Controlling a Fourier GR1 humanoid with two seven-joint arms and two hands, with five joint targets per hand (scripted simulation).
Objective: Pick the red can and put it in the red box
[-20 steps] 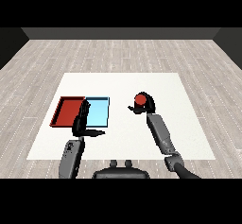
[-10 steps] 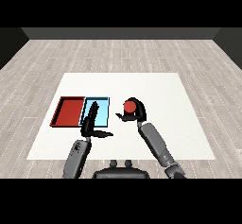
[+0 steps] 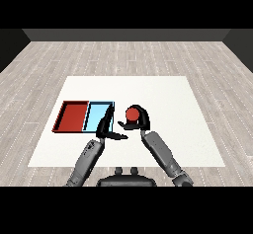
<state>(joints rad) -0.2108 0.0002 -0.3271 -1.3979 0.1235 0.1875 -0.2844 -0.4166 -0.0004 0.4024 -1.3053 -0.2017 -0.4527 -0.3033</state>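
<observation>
Just right of the blue tray (image 3: pixel 99 114), your right hand (image 3: pixel 139 121) is curling round the red can (image 3: pixel 131 114). Pick's done; it's not reaching the red tray (image 3: pixel 74 115) yet, w/ left hand (image 3: pixel 106 127) hanging open.

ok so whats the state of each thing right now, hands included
red can: upright, held in the right robot hand, not in a tray
right robot hand: curled round the red can
left robot hand: open, holding nothing, by the light blue tray's near edge
red tray: nothing in it
light blue tray: nothing in it, beside the red tray
</observation>
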